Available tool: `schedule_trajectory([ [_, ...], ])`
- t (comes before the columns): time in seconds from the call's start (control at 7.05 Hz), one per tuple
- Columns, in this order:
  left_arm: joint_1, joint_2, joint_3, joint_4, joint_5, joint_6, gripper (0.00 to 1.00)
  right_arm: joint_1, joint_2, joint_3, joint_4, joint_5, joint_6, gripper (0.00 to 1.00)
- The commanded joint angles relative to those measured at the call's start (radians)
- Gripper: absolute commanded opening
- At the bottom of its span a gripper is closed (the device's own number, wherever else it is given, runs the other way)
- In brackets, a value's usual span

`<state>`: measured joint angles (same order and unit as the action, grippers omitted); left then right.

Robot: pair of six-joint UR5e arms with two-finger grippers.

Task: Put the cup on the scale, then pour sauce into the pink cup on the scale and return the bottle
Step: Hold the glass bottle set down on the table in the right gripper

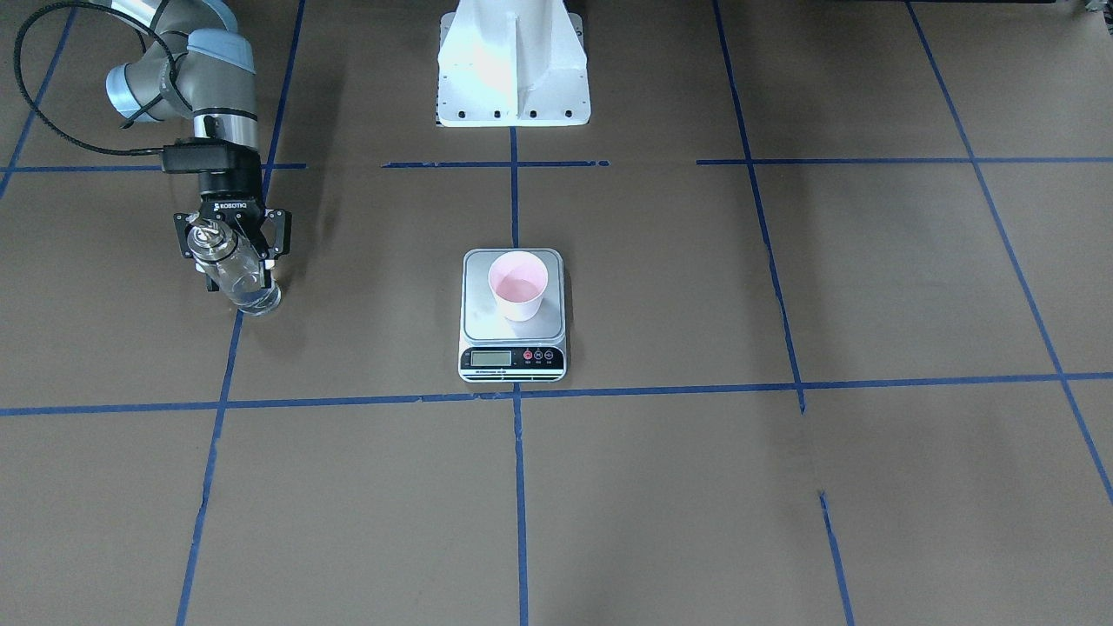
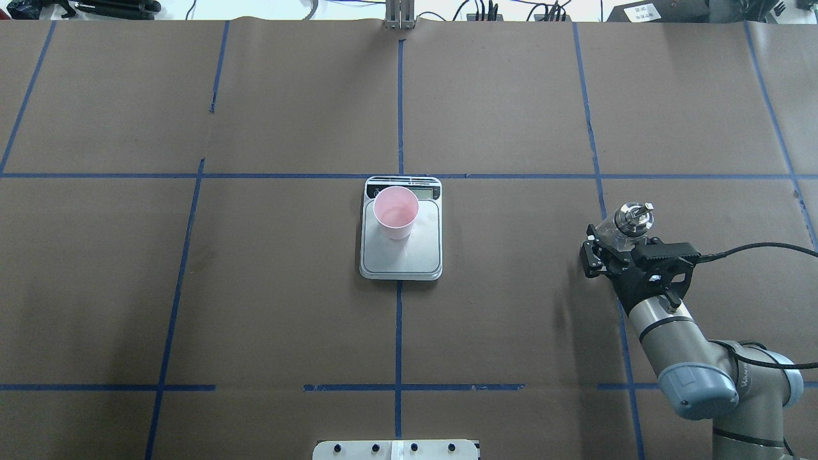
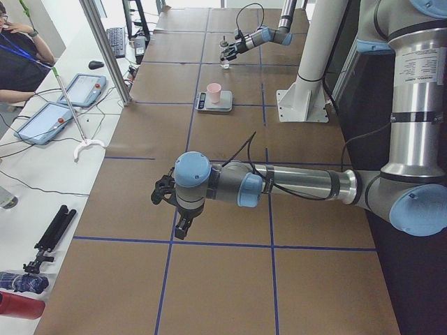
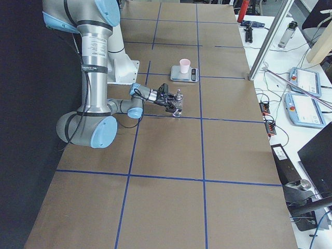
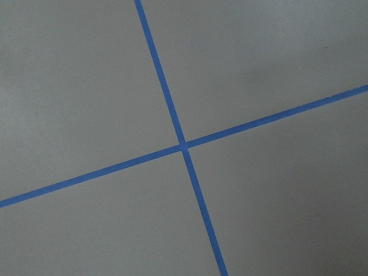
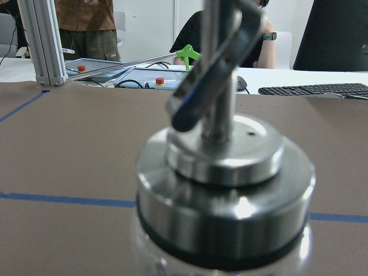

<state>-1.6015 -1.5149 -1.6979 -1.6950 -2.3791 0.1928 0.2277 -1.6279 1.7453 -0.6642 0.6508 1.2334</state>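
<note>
The pink cup (image 1: 518, 285) stands upright on the steel platform of the scale (image 1: 483, 322), towards the display end. It also shows in the overhead view (image 2: 396, 213). My right gripper (image 1: 239, 271) is shut on the clear glass bottle (image 1: 254, 294) and holds it upright, far out on the robot's right side of the table. The bottle's base is at or just above the paper; I cannot tell if it touches. Its metal spout cap (image 6: 224, 172) fills the right wrist view. My left gripper (image 3: 163, 192) shows only in the left side view, so I cannot tell whether it is open or closed.
The table is covered in brown paper with blue tape lines (image 5: 183, 144). The white robot pedestal (image 1: 513, 69) stands behind the scale. Operators, tablets and a keyboard (image 6: 313, 90) lie beyond the far table edge.
</note>
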Motion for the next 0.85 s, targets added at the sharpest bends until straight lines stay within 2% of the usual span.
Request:
schedule_trajectory([
  [0.0,0.0,0.01,-0.005,-0.002,0.0,0.0,1.0,-0.001,0.005,-0.003,0.0,-0.014,0.003,0.74],
  [0.14,0.0,0.01,-0.005,-0.002,0.0,0.0,1.0,-0.001,0.005,-0.003,0.0,-0.014,0.003,0.99],
  [0.71,0.0,0.01,-0.005,-0.002,0.0,-0.001,1.0,-0.001,0.006,0.003,0.002,-0.014,0.003,1.0],
])
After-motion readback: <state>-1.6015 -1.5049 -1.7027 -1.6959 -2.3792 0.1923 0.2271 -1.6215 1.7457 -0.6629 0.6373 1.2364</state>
